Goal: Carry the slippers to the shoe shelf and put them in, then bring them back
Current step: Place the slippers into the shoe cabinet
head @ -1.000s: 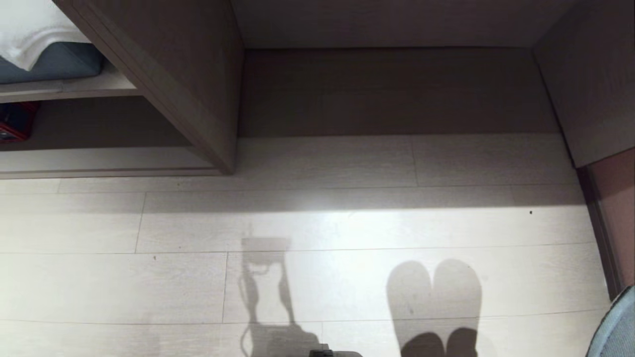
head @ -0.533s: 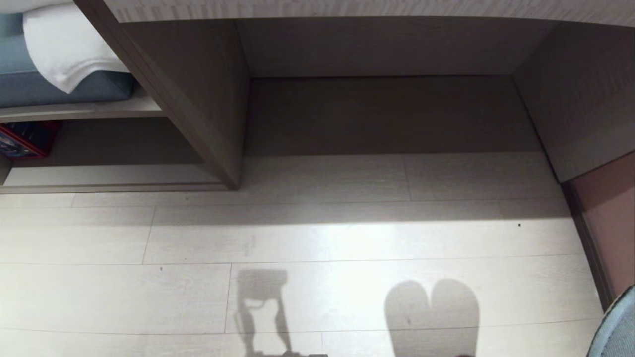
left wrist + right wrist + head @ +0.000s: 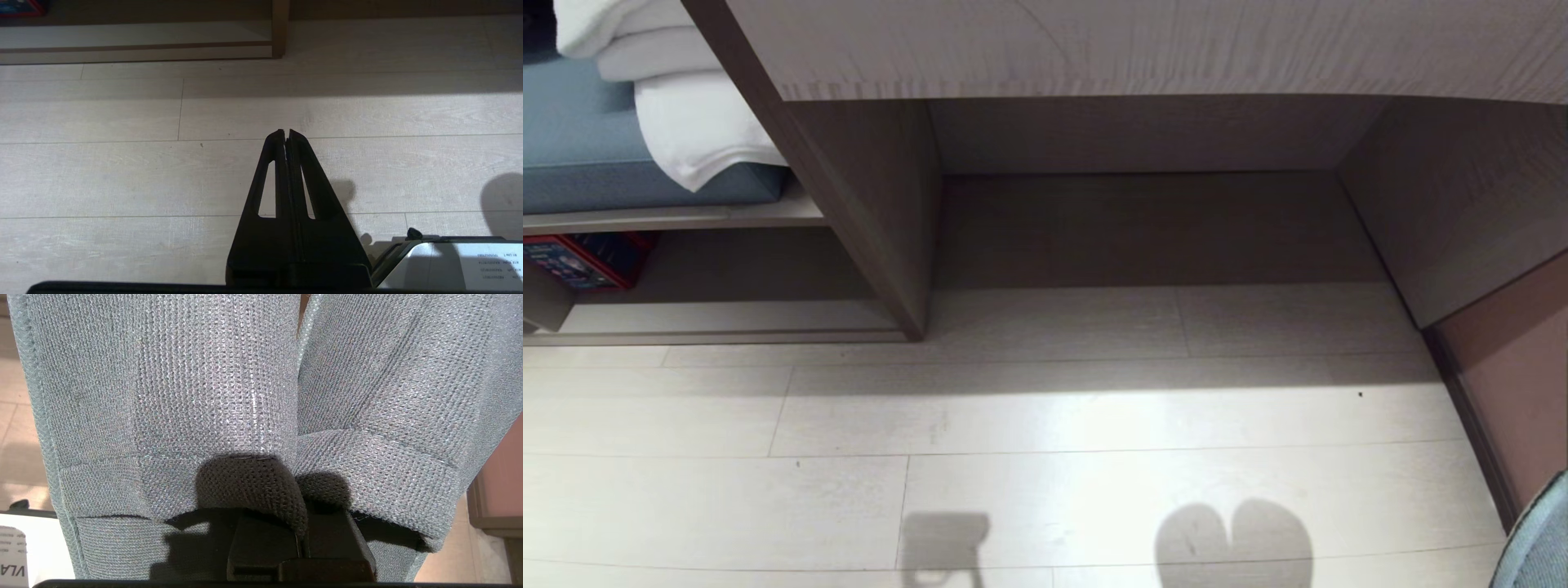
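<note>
slippers held up in front of the low furniture
right gripper (image 3: 300, 535) pinches the slippers (image 3: 212, 388) at their openings, side by side above the floor (image 3: 102, 171); left gripper (image 3: 286, 132) pressed together, empty, over floor.

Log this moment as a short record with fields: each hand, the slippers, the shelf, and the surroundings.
right hand: shut on the slippers, pair held together, toes pointing away
left hand: shut, empty, over the floor
shoe shelf: low on the left, the red box on its visible base board
bench cushion: blue, white towels on it
red box: under the bench board
</note>
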